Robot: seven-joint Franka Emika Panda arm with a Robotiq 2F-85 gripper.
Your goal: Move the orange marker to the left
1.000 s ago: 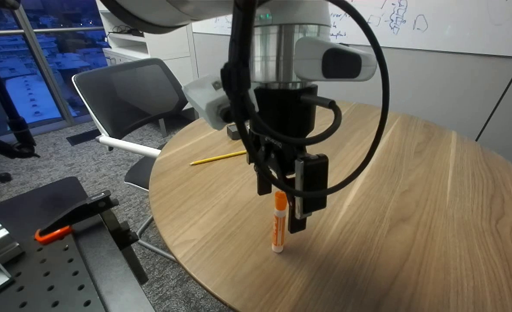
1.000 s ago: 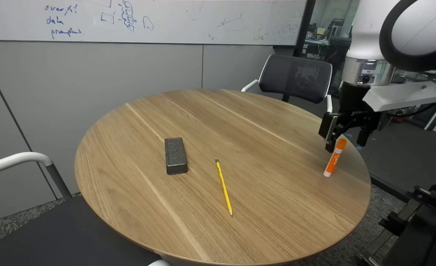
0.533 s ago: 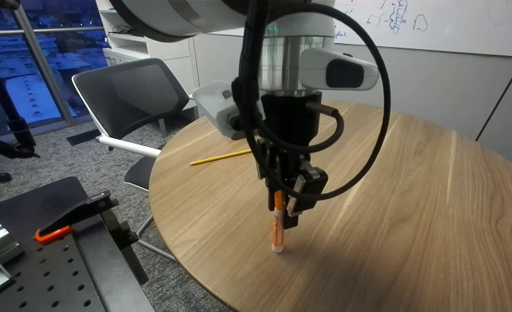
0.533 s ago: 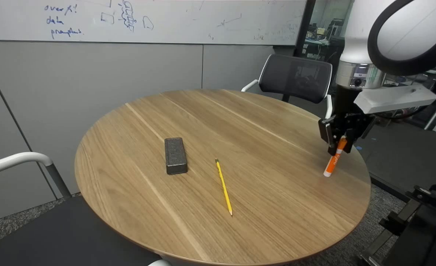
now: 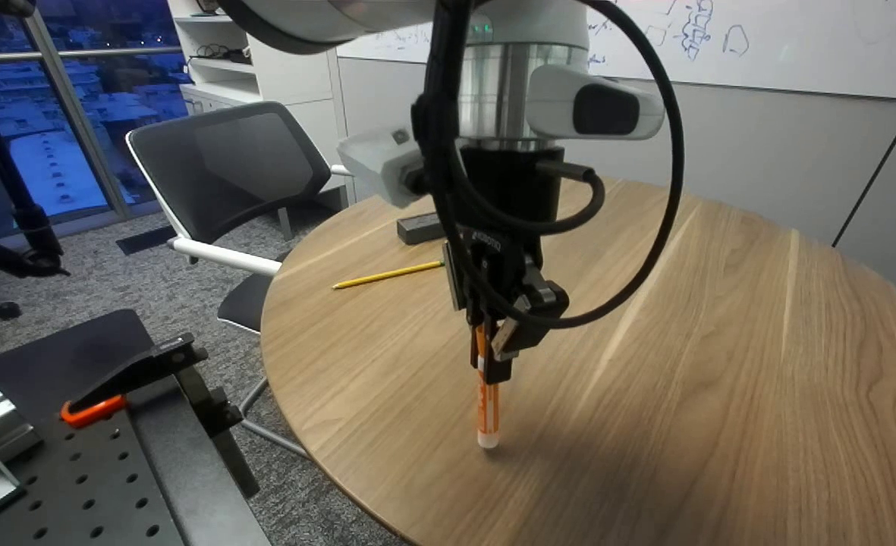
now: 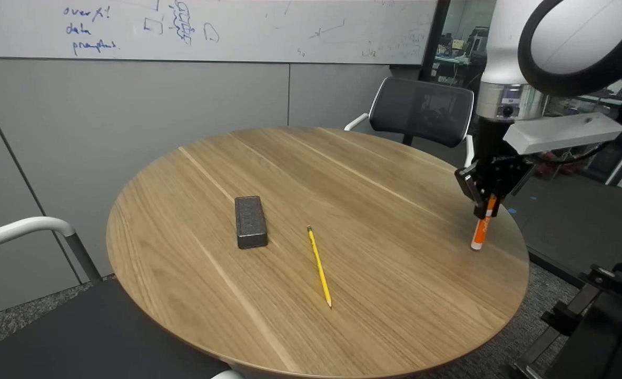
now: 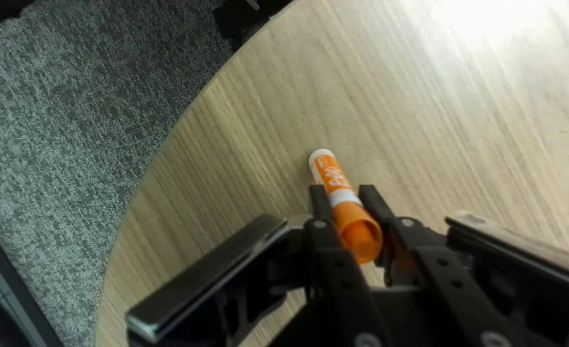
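The orange marker stands nearly upright by the near edge of the round wooden table, its white end down. Its orange cap lies between the two fingers of my gripper, which is shut on it in the wrist view. From an exterior view the marker leans only slightly under the gripper. Whether its lower end touches the wood or hangs just above it, I cannot tell. The fingers cover part of the cap in both exterior views.
A yellow pencil and a black rectangular block lie farther along the tabletop. Chairs stand around the table. A dark metal bench with a clamp sits beside it.
The gripper has come over the marker and its fingers have drawn together around the cap. Since half a second ago the marker has straightened and its lower end has shifted slightly.
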